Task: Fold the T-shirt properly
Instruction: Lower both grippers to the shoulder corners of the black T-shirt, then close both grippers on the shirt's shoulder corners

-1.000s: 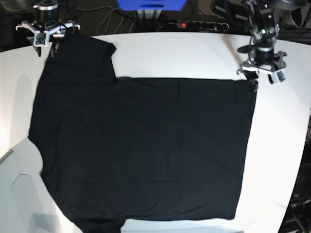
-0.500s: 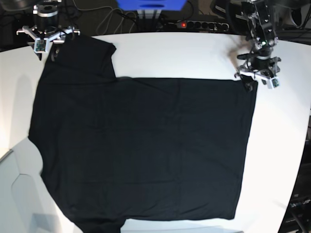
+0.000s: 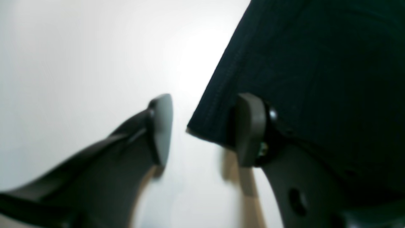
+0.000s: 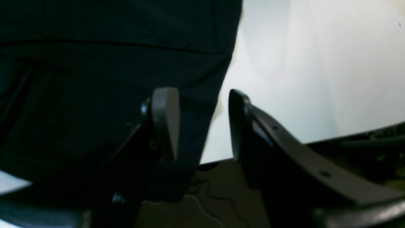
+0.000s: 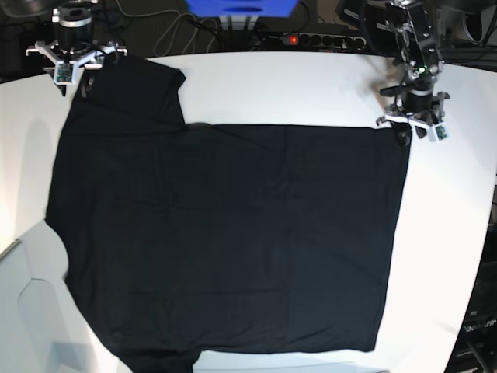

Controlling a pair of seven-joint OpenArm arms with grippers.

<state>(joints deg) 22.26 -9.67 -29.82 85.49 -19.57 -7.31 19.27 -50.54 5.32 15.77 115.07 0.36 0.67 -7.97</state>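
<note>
The black T-shirt [image 5: 225, 233] lies spread flat on the white table [image 5: 279, 85]. My left gripper [image 5: 404, 137] is at the shirt's far right hem corner. In the left wrist view that corner [image 3: 208, 123] sits between the fingers of the left gripper [image 3: 204, 129], which stand apart and open; one finger [image 3: 248, 129] overlaps the cloth. My right gripper [image 5: 78, 76] is over the far left sleeve. In the right wrist view it [image 4: 202, 123] is open, and the cloth's edge [image 4: 196, 104] runs between its fingers at the table's rim.
A power strip [image 5: 314, 39] with a red light, cables and a blue box [image 5: 241, 6] lie behind the table. The table's curved edge [image 5: 474, 256] runs down the right. A pale panel [image 5: 39, 311] sits at the lower left.
The left arm came down a little toward the shirt's far right corner in the first half second. The left gripper's fingers have drawn closer together around the hem corner.
</note>
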